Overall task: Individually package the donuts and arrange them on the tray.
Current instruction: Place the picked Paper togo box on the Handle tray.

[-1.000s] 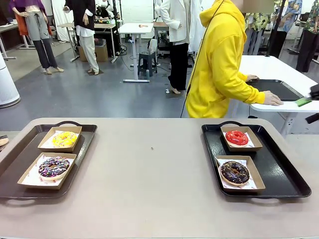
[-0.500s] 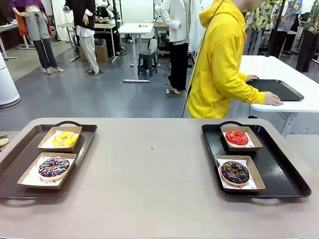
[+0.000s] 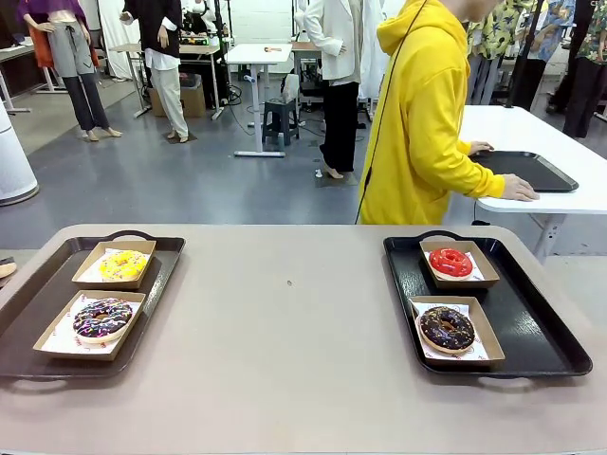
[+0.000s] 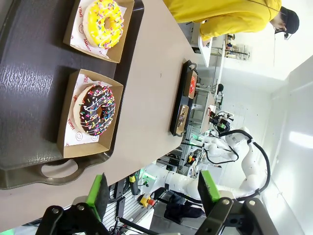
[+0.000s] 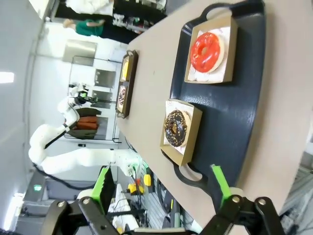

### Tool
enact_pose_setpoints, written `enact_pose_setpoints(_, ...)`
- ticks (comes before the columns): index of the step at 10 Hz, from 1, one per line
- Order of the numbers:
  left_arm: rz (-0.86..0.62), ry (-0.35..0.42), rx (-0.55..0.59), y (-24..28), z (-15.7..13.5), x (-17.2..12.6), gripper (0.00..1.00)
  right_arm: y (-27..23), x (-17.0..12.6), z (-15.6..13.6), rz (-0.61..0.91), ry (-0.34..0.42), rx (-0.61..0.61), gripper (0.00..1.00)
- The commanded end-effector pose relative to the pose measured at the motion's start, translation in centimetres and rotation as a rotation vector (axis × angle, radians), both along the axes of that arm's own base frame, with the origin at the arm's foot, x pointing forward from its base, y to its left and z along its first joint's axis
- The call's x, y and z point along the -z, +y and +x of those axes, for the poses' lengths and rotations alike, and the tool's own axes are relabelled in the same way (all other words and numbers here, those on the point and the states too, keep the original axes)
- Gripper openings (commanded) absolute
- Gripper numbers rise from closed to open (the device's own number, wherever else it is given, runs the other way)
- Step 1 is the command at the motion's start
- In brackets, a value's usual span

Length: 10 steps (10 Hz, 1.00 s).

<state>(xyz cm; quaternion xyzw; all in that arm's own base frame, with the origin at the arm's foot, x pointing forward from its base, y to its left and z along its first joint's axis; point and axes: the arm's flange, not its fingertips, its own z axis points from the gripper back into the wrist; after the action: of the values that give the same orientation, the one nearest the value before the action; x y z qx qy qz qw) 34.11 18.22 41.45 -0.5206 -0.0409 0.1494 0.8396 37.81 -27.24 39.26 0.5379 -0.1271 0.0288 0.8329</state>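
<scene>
Four donuts boxed singly, two per tray, on the counter (image 3: 294, 332).
Sprinkled chocolate donut (image 3: 101, 318) and yellow donut (image 3: 123, 264) on left tray (image 3: 28, 308); red donut (image 3: 450, 262) and dark chocolate donut (image 3: 447, 327) on right tray (image 3: 536, 327). Left hand (image 4: 154, 196) and right hand (image 5: 161, 188) spread wide, holding nothing, above tray ends.

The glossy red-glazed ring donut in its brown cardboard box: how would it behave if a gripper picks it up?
The glossy red-glazed ring donut looks shiny, so it may be slippery or sticky. It is probably soft and could dent under a firm pinch. Its shallow brown cardboard box looks light and may slide on the smooth black tray if pushed.
</scene>
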Motion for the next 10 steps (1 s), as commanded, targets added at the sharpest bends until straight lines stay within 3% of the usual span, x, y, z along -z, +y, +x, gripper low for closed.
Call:
enact_pose_setpoints(1, -0.006, -0.008, 0.0, 0.13, -0.18, -0.12, 0.95, 0.39, -0.34, -0.28, -0.01, 0.01, -0.012, 1.0)
enact_pose_setpoints(10, -0.006, -0.008, 0.0, 0.13, -0.18, -0.12, 0.95, 0.39, -0.34, -0.28, -0.01, 0.01, -0.012, 1.0)
